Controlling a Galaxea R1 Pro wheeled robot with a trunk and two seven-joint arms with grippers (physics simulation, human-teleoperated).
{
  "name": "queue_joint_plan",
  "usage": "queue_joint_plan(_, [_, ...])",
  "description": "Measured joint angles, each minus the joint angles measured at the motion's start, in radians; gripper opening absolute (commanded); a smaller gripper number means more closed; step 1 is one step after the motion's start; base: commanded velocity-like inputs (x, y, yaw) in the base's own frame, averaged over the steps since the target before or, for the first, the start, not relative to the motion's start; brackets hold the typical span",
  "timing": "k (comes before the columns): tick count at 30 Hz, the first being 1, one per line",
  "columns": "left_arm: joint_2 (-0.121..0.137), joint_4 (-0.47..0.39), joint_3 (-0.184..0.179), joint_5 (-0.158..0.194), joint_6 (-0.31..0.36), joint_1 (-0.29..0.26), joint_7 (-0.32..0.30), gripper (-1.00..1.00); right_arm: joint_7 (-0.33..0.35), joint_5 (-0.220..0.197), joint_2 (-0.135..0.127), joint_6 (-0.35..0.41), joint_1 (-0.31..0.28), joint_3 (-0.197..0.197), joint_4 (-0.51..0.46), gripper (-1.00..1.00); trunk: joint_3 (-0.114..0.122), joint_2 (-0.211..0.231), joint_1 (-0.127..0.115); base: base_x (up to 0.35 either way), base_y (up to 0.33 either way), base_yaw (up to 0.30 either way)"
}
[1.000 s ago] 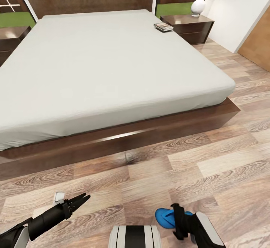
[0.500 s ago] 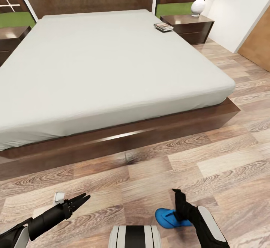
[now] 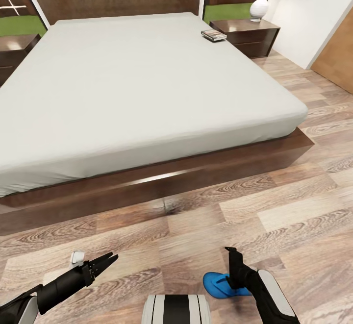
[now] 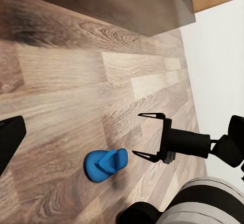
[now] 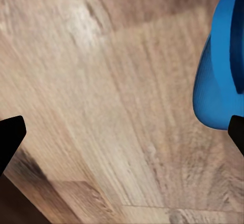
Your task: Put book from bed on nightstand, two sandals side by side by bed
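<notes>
Though its cover lettering is unreadable, the book (image 3: pixel 214 35) lies on the bed (image 3: pixel 137 79).

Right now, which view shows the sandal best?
The left wrist view: the whole sandal lies on the floor, strap visible, beside the open right tool. The head view has it partly behind the right arm; the right wrist view crops it.

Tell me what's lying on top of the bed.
One book lies near the far right corner of the bed, beside the nightstand. The rest of the mattress shows bare. Nothing hides any part of its top.
</notes>
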Motion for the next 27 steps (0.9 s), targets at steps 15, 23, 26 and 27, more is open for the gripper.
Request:
queue_joint_plan(15, [0.0, 0.0, 0.0, 0.0, 0.0, 0.0, 0.001, 1.0, -0.002, 0.0, 0.0, 0.0, 0.0, 0.0, 0.002, 1.0, -0.054, -0.003, 0.006, 0.0, 0.0, 0.0])
queue_joint_plan(23, [0.001, 0.0, 0.0, 0.0, 0.0, 0.0, 0.002, 1.0, -0.002, -0.001, 0.0, 0.0, 0.0, -0.001, 0.002, 1.0, -0.085, -0.005, 0.01, 0.0, 0.0, 0.0])
queue_joint_plan(26, [0.002, 0.0, 0.0, 0.0, 0.0, 0.0, 0.001, 1.0, -0.002, 0.0, 0.0, 0.0, 0.0, -0.001, 0.002, 1.0, -0.097, -0.006, 0.011, 0.0, 0.0, 0.0])
queue_joint_plan(27, [0.002, 0.0, 0.0, 0.0, 0.0, 0.0, 0.001, 1.0, -0.002, 0.0, -0.001, 0.0, 0.0, -0.001, 0.002, 1.0, -0.1, -0.006, 0.012, 0.0, 0.0, 0.0])
